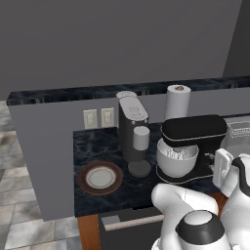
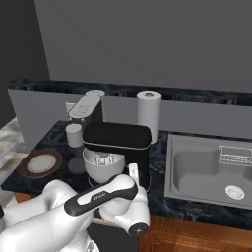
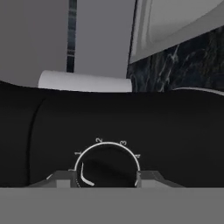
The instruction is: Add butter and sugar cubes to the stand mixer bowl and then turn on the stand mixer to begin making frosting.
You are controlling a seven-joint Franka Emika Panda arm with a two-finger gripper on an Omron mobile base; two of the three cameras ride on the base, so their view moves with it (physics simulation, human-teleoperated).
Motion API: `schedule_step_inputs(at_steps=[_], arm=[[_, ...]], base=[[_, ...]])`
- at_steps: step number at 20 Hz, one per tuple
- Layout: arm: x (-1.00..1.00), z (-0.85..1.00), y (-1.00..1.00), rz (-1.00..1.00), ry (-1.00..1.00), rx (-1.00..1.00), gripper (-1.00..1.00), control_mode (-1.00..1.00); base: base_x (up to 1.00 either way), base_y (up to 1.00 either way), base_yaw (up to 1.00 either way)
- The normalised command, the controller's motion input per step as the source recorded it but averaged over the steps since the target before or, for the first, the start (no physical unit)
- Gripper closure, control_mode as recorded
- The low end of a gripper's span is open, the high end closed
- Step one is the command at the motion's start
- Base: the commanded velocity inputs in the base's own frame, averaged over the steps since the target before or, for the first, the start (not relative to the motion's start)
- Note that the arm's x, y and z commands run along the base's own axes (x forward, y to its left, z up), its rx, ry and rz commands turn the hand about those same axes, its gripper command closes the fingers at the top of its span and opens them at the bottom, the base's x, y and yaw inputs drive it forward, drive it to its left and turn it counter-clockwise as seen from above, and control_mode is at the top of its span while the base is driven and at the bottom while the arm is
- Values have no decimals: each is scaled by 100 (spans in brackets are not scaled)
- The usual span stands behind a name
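The black stand mixer (image 1: 194, 132) (image 2: 117, 138) stands on the dark counter with the off-white stand mixer bowl (image 1: 177, 165) (image 2: 102, 171) under its whisk. A small tan speck (image 2: 103, 164) lies in the bowl; I cannot tell whether it is butter or sugar cubes. My gripper (image 1: 215, 163) (image 2: 132, 173) (image 3: 106, 177) is pressed to the mixer's right side. In the hand view its fingertips (image 3: 61, 177) sit against both sides of the round numbered speed dial (image 3: 107, 164), open around it.
Left of the mixer stand a tall dark grey coffee machine (image 1: 133, 127) with a light grey spout head, and a brown-rimmed white plate (image 1: 100, 177). A paper towel roll (image 1: 177, 101) stands behind. The sink (image 2: 211, 170) lies to the right.
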Motion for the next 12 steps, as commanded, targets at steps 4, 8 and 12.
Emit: schedule_step_inputs(at_steps=[4, 8, 12], arm=[[-1, 0, 0, -4, 2, 11, 100, -100], [-1, 0, 0, -4, 3, 10, 100, -100], [-4, 0, 0, -4, 2, 9, 100, -100]], base=[[0, 0, 0], [0, 0, 0], [0, 0, 0]])
